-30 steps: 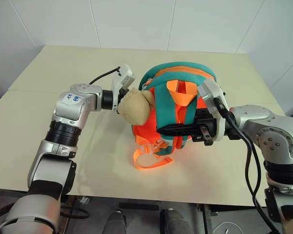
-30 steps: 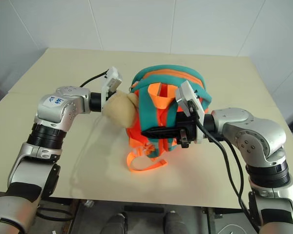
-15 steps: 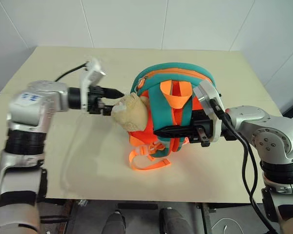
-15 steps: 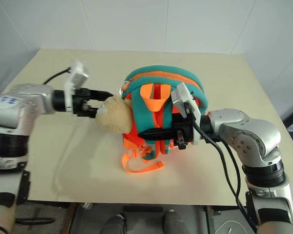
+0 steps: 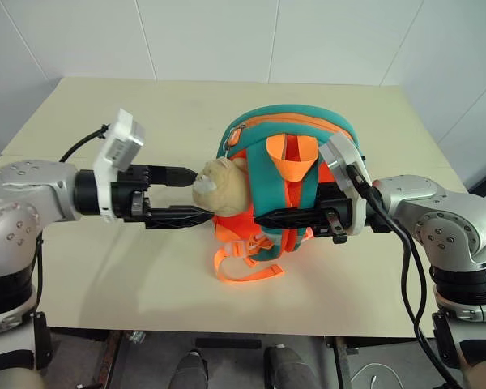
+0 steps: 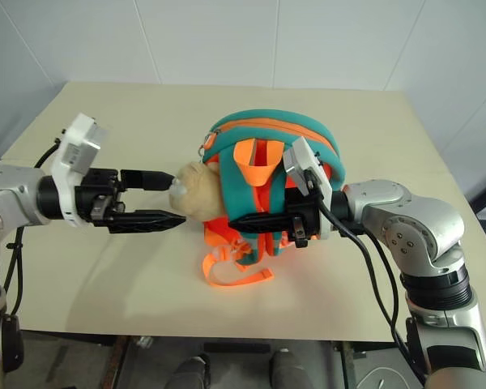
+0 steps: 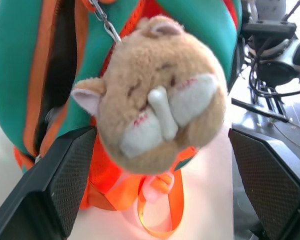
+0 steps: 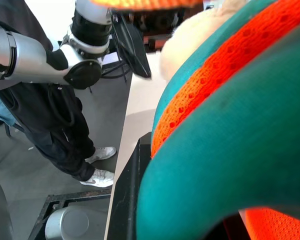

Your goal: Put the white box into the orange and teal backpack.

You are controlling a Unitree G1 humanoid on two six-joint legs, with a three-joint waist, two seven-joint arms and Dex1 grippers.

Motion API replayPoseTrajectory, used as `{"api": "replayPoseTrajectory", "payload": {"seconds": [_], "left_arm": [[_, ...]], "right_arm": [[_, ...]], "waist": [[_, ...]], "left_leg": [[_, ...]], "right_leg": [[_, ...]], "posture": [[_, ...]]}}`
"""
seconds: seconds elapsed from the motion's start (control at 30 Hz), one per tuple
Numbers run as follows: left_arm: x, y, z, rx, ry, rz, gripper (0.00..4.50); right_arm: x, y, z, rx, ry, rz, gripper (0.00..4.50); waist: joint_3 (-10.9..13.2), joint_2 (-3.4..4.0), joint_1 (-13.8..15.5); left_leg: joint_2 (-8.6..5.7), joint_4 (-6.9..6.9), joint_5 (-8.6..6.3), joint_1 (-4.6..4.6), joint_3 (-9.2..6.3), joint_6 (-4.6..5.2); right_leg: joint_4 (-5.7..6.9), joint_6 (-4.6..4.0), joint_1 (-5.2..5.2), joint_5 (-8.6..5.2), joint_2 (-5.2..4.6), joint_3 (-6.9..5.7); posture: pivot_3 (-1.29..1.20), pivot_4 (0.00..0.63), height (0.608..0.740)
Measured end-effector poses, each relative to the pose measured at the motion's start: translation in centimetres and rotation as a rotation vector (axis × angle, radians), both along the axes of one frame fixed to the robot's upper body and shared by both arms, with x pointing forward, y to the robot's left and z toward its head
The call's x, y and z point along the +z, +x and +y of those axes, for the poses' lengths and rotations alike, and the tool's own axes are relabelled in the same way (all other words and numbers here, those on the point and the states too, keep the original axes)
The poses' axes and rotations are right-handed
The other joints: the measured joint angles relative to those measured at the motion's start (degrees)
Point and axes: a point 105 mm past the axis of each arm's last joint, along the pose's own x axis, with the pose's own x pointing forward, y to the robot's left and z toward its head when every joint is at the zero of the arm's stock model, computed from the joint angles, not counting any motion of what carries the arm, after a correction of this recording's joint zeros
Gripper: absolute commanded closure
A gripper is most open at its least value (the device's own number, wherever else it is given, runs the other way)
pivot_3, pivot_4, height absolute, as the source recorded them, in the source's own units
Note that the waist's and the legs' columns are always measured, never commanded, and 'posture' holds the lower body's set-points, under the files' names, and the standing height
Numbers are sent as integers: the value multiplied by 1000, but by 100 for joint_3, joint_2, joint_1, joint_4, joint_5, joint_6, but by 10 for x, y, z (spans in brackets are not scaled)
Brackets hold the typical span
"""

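Beside the plush toy, the left claw reaches level, spread; right claw apparently pinches a teal strap.

We are looking along the left gripper, whose two black fingers are standing wide apart. Between them a beige plush toy is hanging by a small metal chain from the orange and teal backpack behind it. Orange webbing loops are lying on the pale table below the toy.
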Motion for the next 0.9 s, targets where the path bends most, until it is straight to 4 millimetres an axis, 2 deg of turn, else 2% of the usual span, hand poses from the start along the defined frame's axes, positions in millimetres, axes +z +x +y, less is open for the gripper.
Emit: {"api": "replayPoseTrajectory", "payload": {"seconds": [0.03, 0.13, 0.3, 0.47, 0.6, 0.9], "left_arm": [[0, 3, -3, 9, -21, -4, 9], [-7, 11, -17, 32, -54, 10, 605], [-7, 14, -18, 52, -62, 10, 2113], [-3, 17, -14, 82, -57, 45, 3283], [5, 20, -7, 115, -68, 77, 3581], [13, 33, 33, 245, -65, 116, 3598]], "right_arm": [[0, 0, 0, -2, -1, -2, 4500], [1, 1, 0, 0, 3, -13, 4500], [-3, 2, -1, -7, 3, -5, 4500], [-6, 0, -2, -9, 50, 0, 4500], [-9, -1, -5, -23, 97, -1, 4500], [-14, -11, -2, -25, 126, 12, 4500]], "waist": [[0, 0, 1], [0, -1, 6], [0, -1, -8], [0, -1, 0], [0, -1, -2], [0, 0, -22]], "left_leg": [[0, 1, 0, 0, 0, 0], [0, 2, 0, -2, 0, 0], [0, -6, 0, -1, 0, 0], [-1, -2, 0, -1, 0, 0], [-1, -1, 0, -1, 0, 0], [-1, -5, 0, 0, 1, -1]], "right_leg": [[-1, 1, 1, 1, 0, 1], [-2, 2, 1, 2, 0, 1], [-6, 1, -1, 1, 0, 2], [-4, 2, 1, 2, 0, 2], [-5, 3, 1, 2, 0, 2], [-5, 2, -2, 2, 1, 3]], "posture": [[0, 150, 740], [0, 150, 740], [0, 150, 740], [0, 150, 740], [0, 150, 740], [0, 150, 740]]}}
